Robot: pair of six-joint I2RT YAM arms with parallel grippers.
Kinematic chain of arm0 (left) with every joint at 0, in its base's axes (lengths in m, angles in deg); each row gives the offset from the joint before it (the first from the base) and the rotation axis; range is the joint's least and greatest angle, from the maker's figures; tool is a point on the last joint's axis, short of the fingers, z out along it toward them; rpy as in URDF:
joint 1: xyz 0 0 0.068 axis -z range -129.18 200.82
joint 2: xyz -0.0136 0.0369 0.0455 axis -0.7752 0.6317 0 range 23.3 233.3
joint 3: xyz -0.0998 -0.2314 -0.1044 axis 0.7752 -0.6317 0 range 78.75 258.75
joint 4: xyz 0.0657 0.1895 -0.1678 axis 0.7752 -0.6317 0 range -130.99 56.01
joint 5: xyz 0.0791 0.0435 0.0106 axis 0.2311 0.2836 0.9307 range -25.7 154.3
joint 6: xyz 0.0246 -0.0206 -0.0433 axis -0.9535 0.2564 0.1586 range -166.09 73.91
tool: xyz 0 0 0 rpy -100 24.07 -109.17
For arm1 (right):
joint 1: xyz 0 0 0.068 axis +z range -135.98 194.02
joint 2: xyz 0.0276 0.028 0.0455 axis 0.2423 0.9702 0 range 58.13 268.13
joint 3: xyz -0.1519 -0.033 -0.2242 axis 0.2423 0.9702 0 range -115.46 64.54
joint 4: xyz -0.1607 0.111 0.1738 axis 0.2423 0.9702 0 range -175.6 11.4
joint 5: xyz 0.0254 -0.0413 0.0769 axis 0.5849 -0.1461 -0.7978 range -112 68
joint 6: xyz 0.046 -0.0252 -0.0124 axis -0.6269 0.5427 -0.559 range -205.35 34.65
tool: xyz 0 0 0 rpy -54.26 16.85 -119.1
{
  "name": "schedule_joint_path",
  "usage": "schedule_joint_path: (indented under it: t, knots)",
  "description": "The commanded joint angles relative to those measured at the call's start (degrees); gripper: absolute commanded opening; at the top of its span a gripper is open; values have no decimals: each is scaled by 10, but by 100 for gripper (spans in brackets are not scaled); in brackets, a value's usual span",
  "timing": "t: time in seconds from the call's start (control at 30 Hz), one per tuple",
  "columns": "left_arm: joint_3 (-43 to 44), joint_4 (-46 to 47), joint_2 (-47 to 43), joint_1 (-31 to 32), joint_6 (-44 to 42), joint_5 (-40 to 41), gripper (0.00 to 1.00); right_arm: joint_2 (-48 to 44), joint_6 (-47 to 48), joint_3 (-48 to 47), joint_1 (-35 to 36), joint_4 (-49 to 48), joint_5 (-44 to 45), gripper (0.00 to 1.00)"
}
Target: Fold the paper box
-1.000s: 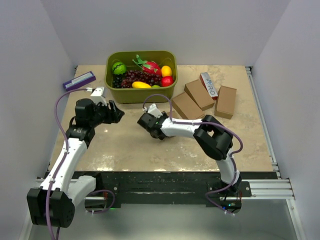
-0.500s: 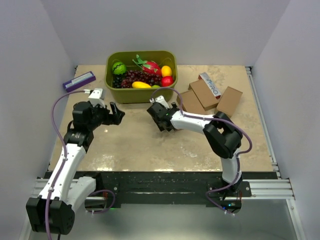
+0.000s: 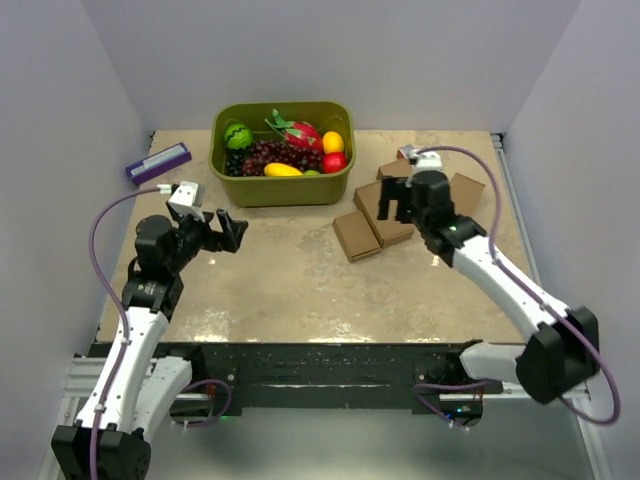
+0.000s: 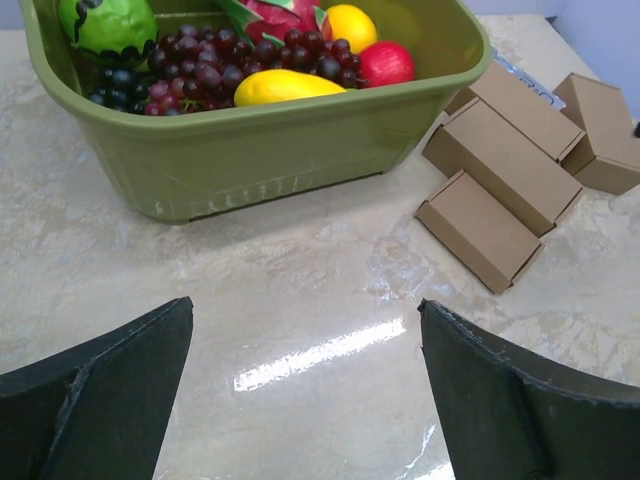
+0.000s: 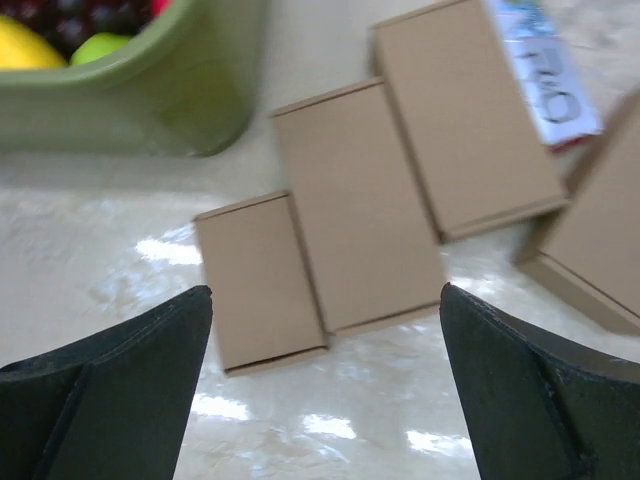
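A plain brown, slim rectangular cardboard paper box is lying flat on the beige marbled worktop, directly under the right pincer, whose jaws are standing wide apart and gripping nothing. Two more brown cardboard boxes are lying just ahead of that pincer, stepped edge to edge, a fourth is lying off to its right, and a white-and-red lettered carton is showing beyond. The left pincer is hovering well apart from the boxes, jaws spread and empty, with an olive-green plastic tub of fruit just ahead of it
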Motion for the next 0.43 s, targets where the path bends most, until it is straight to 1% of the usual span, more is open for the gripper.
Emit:
schedule_joint_path:
  t: [0.0,0.07,0.17,0.4]
  knots:
    - [-5,39,-23,-5,-9,-8,100,-114,-18,66,-66,-48,-52,99]
    - [-4,39,-27,-5,-10,-6,100,-158,-15,81,-79,-43,-46,99]
    - [-7,43,-32,-5,-14,-13,100,-195,-3,97,-87,-39,-26,99]
    - [-6,47,-34,-5,-7,-24,100,-232,-6,98,-87,-16,-11,99]
